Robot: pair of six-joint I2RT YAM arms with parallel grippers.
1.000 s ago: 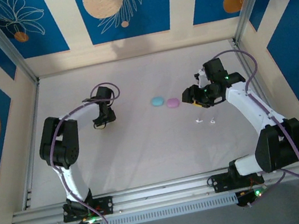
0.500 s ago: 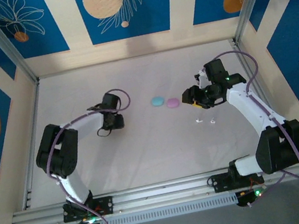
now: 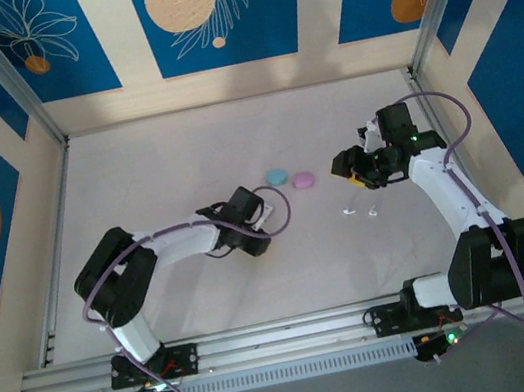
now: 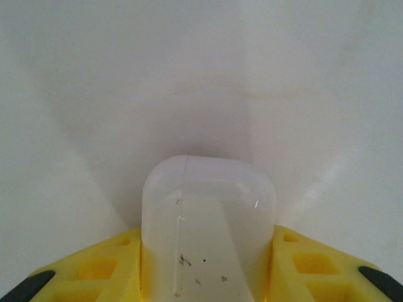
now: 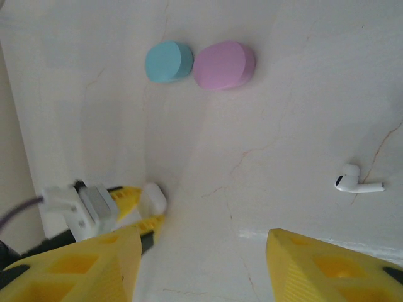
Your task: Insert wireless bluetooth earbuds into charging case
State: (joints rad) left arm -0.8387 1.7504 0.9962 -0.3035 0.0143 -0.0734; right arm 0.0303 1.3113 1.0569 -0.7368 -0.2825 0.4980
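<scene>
The left gripper (image 4: 208,245) is clamped on a white charging case (image 4: 208,189), its yellow fingers (image 4: 107,267) pressed against both flanks. The case's rounded end pokes out past the fingertips. Its near end is cut off by the bottom edge of the wrist view (a faint seam and a few dark specks show on the shell, but I cannot tell whether the lid is up or down). Ahead of the case lies the pale table (image 4: 201,75), crossed by soft shadows.

The right gripper (image 5: 201,251) stands spread and empty above the table. The tips of its yellow fingers show in its wrist view, and the rest is cut off by the frame.

Ahead of it and off to its right, well apart from the fingers, a white earbud (image 5: 356,181) lies on its side with its stem pointing right. From above, a second earbud (image 3: 372,211) shows just beside the first, too small for its pose to be made out.

Ahead and to the right gripper's left, the other arm's fingertips and the white case appear again, blurred and partly hidden behind the near finger.

Farthest ahead, a pink case (image 5: 224,64) and a blue case (image 5: 169,61) lie side by side (so close that I cannot tell whether they touch).
</scene>
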